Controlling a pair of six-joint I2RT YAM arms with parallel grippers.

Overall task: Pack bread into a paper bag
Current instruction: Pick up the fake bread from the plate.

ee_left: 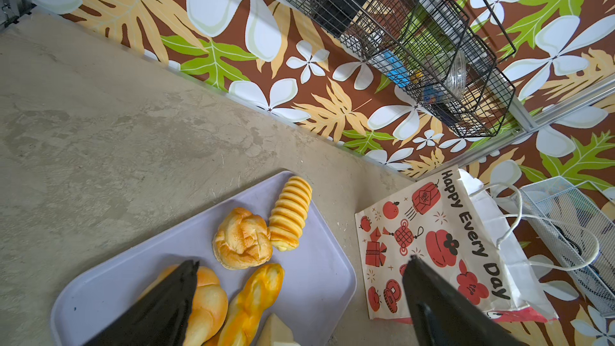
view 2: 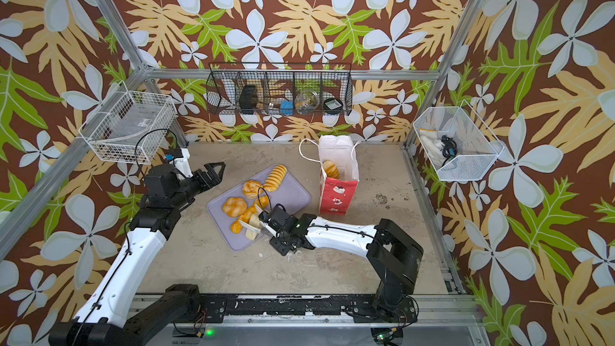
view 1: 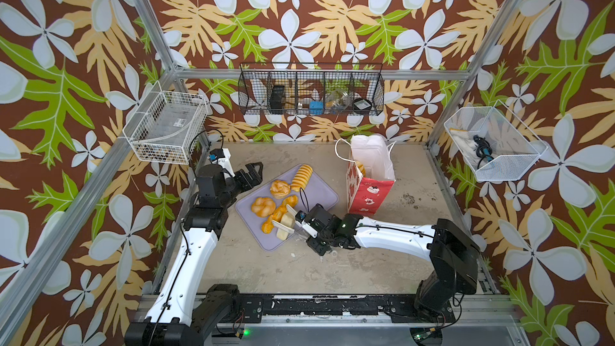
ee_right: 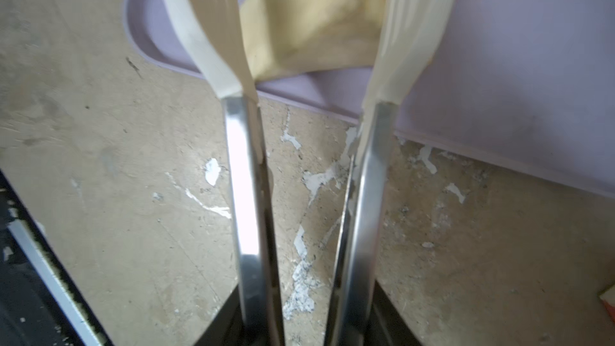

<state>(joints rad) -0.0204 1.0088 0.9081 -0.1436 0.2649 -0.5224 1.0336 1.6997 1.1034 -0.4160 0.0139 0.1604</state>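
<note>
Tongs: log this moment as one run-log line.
right pincer: gripping tongs | tongs: tips straddle pale slice on lavender tray | left pincer: open, empty | paper bag: upright, one bun inside

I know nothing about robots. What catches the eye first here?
Golden bread on a lavender tray, mid-table, against loud flowered walls. The right arm holds tongs whose pale tips straddle a yellowish slice at the tray's near edge. Right of the tray stands a red bag, one bun already inside.

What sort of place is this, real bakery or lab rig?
Likely a lab robot cell: aluminium frame, floral-print backdrop walls, left arm and right arm on a front rail.
</note>
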